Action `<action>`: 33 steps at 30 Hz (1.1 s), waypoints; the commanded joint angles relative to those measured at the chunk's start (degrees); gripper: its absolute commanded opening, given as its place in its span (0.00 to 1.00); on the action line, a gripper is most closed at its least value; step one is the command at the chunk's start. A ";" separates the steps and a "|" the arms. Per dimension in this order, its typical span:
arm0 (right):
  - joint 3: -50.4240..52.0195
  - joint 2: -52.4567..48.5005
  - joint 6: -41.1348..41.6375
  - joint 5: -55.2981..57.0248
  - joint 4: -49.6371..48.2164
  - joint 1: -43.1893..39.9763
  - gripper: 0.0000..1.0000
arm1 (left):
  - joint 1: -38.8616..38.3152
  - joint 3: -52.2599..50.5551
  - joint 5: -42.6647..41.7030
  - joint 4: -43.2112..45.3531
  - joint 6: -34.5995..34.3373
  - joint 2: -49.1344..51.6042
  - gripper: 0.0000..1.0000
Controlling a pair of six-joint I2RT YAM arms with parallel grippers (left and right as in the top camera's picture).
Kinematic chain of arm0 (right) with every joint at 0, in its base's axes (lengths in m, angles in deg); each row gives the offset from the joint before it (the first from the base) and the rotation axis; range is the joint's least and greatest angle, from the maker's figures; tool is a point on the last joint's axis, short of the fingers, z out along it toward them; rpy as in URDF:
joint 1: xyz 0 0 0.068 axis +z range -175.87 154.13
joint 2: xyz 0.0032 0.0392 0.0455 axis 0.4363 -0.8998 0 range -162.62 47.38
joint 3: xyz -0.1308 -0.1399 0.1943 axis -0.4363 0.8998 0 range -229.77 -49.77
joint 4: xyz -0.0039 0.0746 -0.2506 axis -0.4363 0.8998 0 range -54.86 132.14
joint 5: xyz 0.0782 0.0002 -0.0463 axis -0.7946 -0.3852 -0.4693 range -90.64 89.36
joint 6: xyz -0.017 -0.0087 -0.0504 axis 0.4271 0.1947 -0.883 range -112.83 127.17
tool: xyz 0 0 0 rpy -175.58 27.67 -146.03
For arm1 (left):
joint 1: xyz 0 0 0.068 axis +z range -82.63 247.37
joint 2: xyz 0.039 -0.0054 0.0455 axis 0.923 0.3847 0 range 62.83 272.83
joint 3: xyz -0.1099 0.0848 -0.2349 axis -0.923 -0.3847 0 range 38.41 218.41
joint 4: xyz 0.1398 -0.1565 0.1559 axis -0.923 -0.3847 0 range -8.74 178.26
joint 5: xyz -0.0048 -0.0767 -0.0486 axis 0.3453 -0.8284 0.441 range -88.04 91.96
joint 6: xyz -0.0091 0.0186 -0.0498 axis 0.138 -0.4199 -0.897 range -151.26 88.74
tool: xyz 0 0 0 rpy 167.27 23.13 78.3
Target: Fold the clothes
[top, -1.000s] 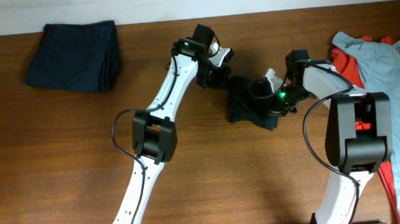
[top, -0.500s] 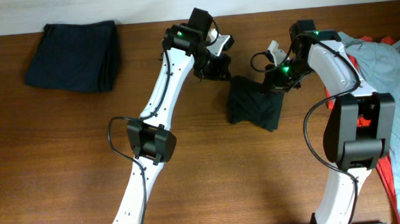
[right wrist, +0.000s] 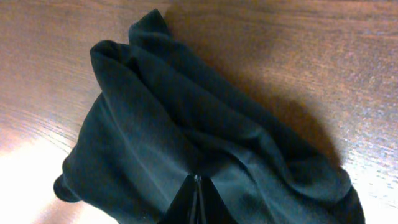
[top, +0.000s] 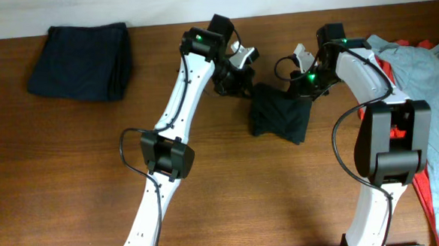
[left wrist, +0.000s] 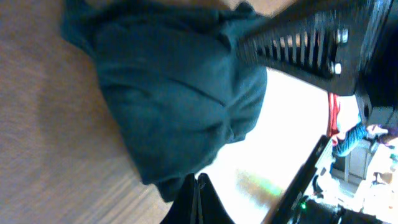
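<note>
While lying bunched, black garment (top: 279, 118) shows deep creases; edges rounded.

A black garment (top: 279, 118) is seen bunched into a creased mound at the middle of the table (top: 72, 183), a navy garment (top: 81, 61) is laid folded at the far left, and a pale grey-blue garment (top: 421, 66) is heaped over a red garment (top: 383, 74) at the right edge.

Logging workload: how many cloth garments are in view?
4: folded navy cloth garment top-left; crumpled black cloth garment centre; pale grey-blue garment on red garment at right. More may be hidden there.
</note>
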 commanded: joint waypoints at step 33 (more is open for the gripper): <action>10.82 -0.74 2.78 7.19 -18.67 -2.08 0.05 | -4.17 -23.71 18.56 9.14 2.73 -1.38 0.00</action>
